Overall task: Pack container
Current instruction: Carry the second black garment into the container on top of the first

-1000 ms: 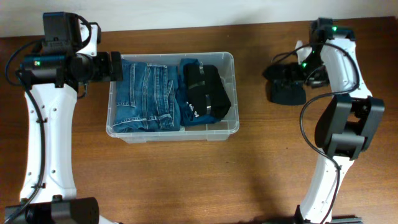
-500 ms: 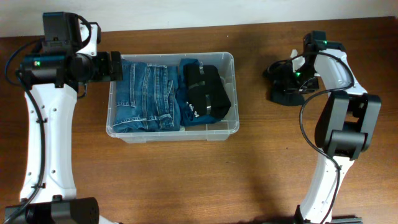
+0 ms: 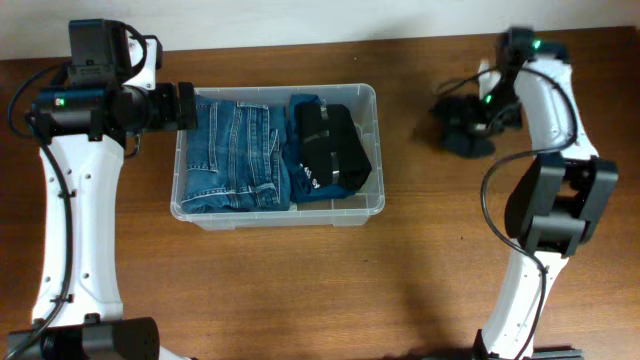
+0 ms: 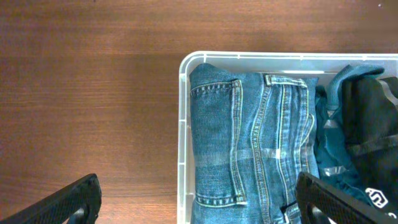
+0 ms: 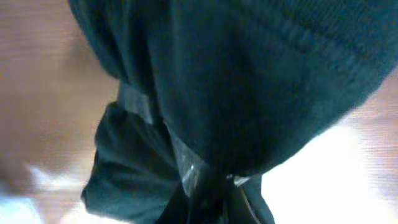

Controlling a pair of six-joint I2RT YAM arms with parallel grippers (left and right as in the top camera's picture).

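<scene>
I have the container (image 3: 279, 218) on the table (image 3: 300, 290), left of centre, with its long side running left to right. Folded jeans (image 3: 235, 155) fill its left half, and a dark folded garment (image 3: 330, 148) with teal cloth under it fills the right half, pressed against the jeans.

My left gripper (image 3: 186, 106) hovers at the container's back left corner. On the left wrist camera its jaws are spread wide, one fingertip (image 4: 65, 200) over bare wood and the other over the clothes, with the container's rim (image 4: 184, 124) between them.

My right gripper (image 3: 481, 113) is well apart from the container, over the back right part of the table. A dark bundle (image 3: 466, 136) of cloth sits bunched against it. The right wrist camera is blurred and filled with that bundle (image 5: 236, 81), and the jaws appear pinched on a gathered fold at the bottom.
</scene>
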